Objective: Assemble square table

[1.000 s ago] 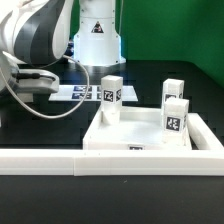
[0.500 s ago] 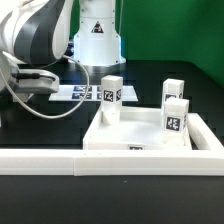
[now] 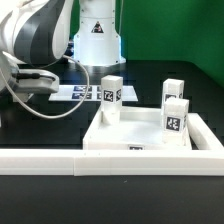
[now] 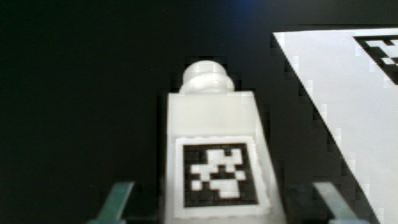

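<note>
The white square table slab [image 3: 135, 135] lies rim-up in the middle of the exterior view. Three white tagged leg blocks stand upright in its corners: one on the exterior view's left [image 3: 111, 97] and two on its right [image 3: 174, 92] [image 3: 176, 115]. In the wrist view a fourth leg [image 4: 217, 130] lies on the black table, its tag face up and its round peg pointing away. My gripper [image 4: 221, 205] is closed on it. Its fingers [image 4: 119, 200] grip this leg with a dark pad on each side. In the exterior view the arm [image 3: 35, 40] hides the gripper and this leg.
The long white L-shaped rail [image 3: 100, 160] runs along the front and up the exterior view's right side of the slab. The marker board [image 3: 85, 93] lies flat behind the slab, and its corner shows in the wrist view [image 4: 347, 70]. The robot base [image 3: 97, 25] stands at the back.
</note>
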Available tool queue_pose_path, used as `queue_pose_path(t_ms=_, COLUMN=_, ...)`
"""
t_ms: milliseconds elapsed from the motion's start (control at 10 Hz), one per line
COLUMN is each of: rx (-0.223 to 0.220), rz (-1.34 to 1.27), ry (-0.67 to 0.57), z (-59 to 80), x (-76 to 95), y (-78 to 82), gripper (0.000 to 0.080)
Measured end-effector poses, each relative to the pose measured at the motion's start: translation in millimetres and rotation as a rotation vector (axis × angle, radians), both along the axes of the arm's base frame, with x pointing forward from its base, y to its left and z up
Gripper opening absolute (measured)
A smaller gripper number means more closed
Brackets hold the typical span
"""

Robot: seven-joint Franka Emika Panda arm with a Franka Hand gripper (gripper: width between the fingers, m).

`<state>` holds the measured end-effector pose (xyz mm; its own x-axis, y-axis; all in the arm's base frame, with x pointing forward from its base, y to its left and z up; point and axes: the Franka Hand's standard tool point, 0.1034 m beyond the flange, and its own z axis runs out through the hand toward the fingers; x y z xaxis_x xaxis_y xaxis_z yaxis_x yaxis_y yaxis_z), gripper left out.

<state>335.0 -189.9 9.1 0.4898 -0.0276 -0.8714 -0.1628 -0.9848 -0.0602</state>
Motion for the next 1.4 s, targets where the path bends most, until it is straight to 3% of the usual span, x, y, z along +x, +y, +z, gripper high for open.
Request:
queue_pose_path(t_ms=100, rx=0.008, rz=0.007, ry=0.004, z=3.2, x=1.1, y=0.2, gripper=0.029)
queue_pose_path(t_ms=300, rx=0.074, rz=0.042, ry=-0.019, z=53.5, x=29.9, y=7.5, gripper=0.029)
queue_pose_path(t_ms=400, rx=0.086, rz=0.031, ry=-0.024, z=78.8, x=40.8, y=9.7, gripper=0.029)
queue_pose_path(t_ms=500, rx=0.082, rz=0.004, ry=0.043, z=104.9, x=40.9, y=10.8, gripper=0.0291)
queue_pose_path(t_ms=600, rx=0.074, rz=0.002, ry=0.052, z=116.8, x=41.3, y=6.5, gripper=0.0291)
queue_pose_path(t_ms=700, rx=0.06, rz=0.01, ry=-0.041, z=110.2, x=48.1, y=4.0, gripper=0.0291)
queue_pose_path(t_ms=900, rx=0.043, rz=0.009, ry=-0.147, z=110.2, x=53.3, y=5.5, gripper=0.0291)
queue_pose_path(t_ms=1000, rx=0.025, rz=-0.017, ry=-0.215, z=111.9, x=69.9, y=19.3, gripper=0.0291)
queue_pose_path(t_ms=1100, rx=0.018, rz=-0.025, ry=-0.295, z=126.6, x=93.5, y=38.1, gripper=0.0291)
queue_pose_path(t_ms=1200, rx=-0.021, rz=-0.034, ry=-0.352, z=143.3, x=111.1, y=57.1, gripper=0.0291)
queue_pose_path(t_ms=1400, rx=-0.141, rz=-0.102, ry=-0.547, z=167.1, x=159.6, y=105.4, gripper=0.0291)
